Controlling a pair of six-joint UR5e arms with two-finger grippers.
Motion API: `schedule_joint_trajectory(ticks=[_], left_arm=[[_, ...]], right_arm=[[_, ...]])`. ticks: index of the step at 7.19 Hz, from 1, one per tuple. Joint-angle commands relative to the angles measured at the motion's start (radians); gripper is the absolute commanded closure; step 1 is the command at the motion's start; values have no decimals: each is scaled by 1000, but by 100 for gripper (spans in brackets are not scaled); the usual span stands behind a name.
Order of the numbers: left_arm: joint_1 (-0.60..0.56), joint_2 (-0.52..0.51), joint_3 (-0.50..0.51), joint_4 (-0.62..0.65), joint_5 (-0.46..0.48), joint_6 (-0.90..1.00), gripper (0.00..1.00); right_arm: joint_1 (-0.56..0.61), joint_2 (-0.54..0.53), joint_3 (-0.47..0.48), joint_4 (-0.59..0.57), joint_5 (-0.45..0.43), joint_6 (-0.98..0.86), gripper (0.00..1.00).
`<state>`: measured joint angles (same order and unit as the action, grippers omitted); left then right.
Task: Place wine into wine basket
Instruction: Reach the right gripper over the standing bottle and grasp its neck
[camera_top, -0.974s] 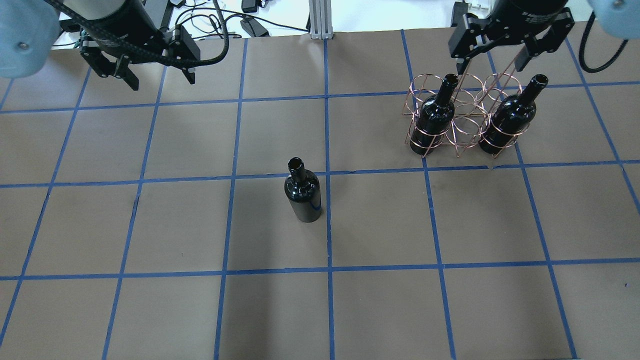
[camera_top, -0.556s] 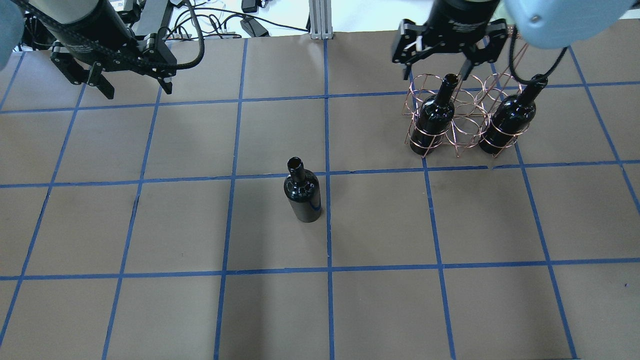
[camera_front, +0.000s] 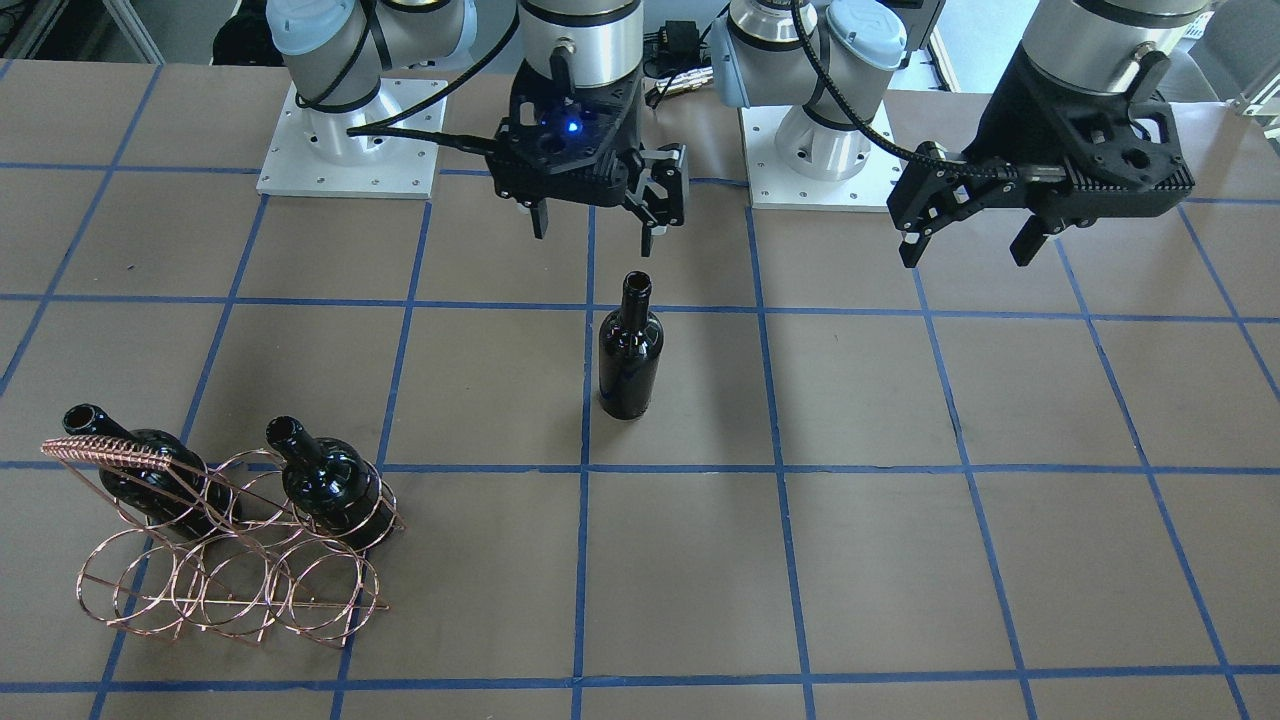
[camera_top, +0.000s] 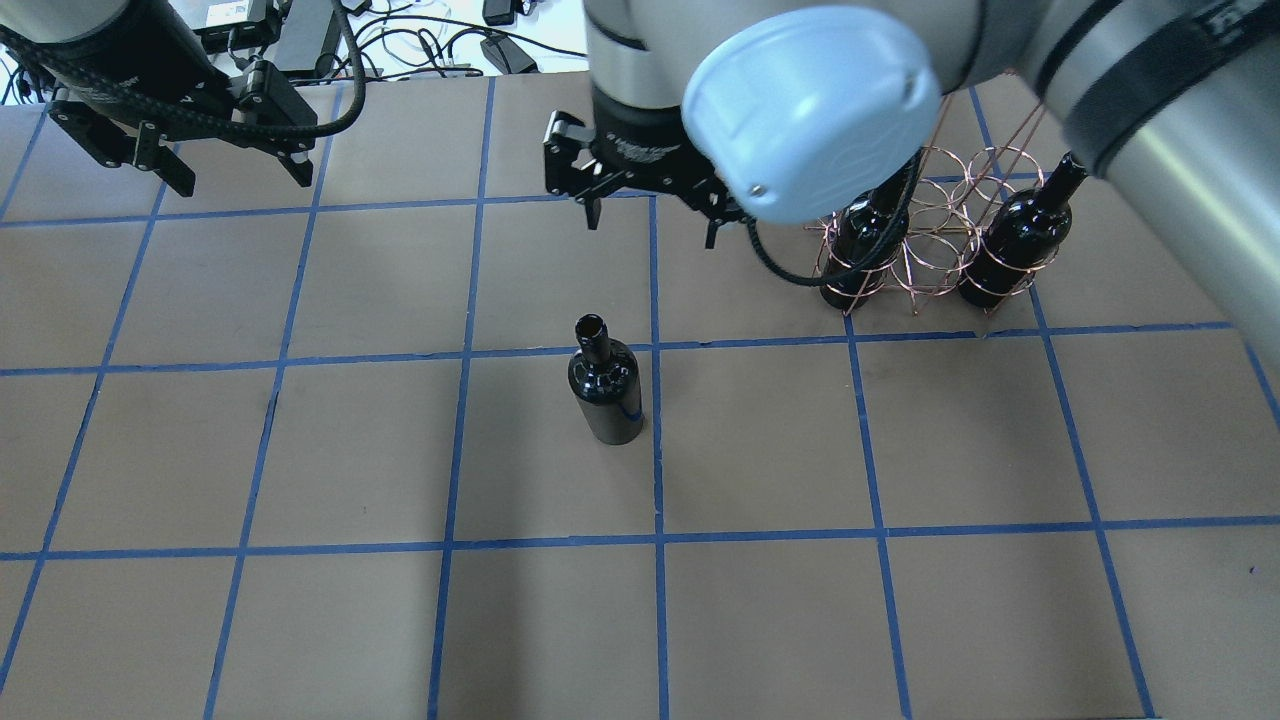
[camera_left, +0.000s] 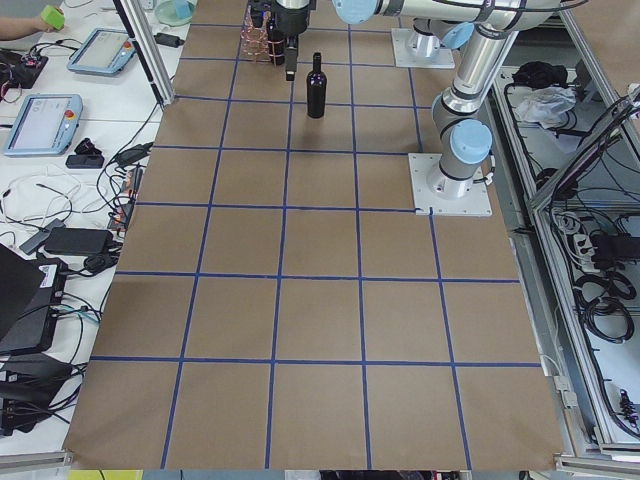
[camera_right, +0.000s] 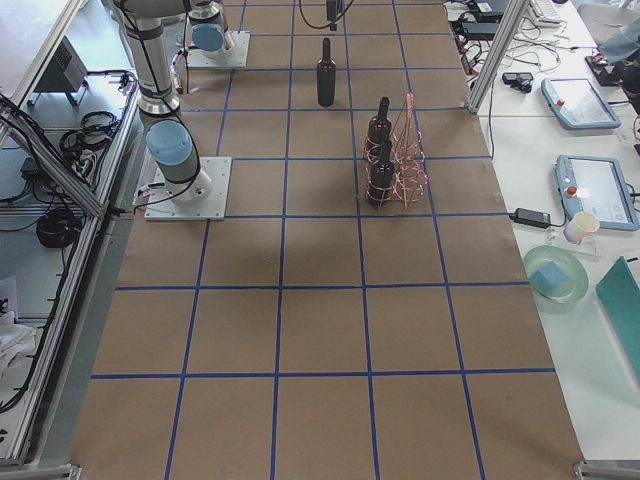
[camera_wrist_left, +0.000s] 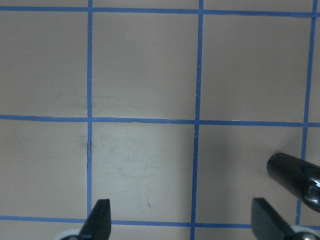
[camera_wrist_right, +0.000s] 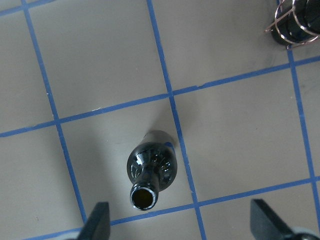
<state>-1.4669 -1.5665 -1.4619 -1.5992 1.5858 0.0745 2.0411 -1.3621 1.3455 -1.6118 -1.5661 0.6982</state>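
Observation:
A glossy black wine bottle (camera_top: 606, 388) stands upright and alone near the table's middle; it also shows in the front view (camera_front: 630, 352) and in the right wrist view (camera_wrist_right: 150, 170). The copper wire wine basket (camera_top: 934, 243) stands at the back right, with two alike bottles (camera_top: 866, 238) (camera_top: 1018, 238) in its end loops and its middle loops empty. My right gripper (camera_top: 652, 228) is open and empty, hanging behind the lone bottle and above its mouth height (camera_front: 593, 232). My left gripper (camera_top: 247, 183) is open and empty at the back left (camera_front: 962, 258).
The brown table has a grid of blue tape. Cables and power bricks (camera_top: 440, 40) lie past its far edge. The two arm bases (camera_front: 345, 150) (camera_front: 815, 150) sit on the robot's side. Tablets (camera_right: 585, 190) and a cup lie on side benches.
My right arm has swung left from over the basket to behind the lone bottle. My left gripper has drifted left. The bottles and the basket have not moved.

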Motion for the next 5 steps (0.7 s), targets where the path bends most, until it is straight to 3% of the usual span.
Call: schedule_joint_trajectory(ticks=[1, 2, 3, 5], left_arm=[[3, 10, -5, -2, 6, 25, 0], [5, 13, -11, -21, 11, 25, 0], [7, 19, -9, -78, 14, -4, 0], [17, 20, -8, -79, 34, 7, 0]], right_arm=[[53, 50, 47, -81, 1, 67, 0], [66, 85, 78, -155, -2, 67, 0], [80, 98, 99, -163, -8, 61, 0], [80, 93, 132, -166, -14, 55, 1]])
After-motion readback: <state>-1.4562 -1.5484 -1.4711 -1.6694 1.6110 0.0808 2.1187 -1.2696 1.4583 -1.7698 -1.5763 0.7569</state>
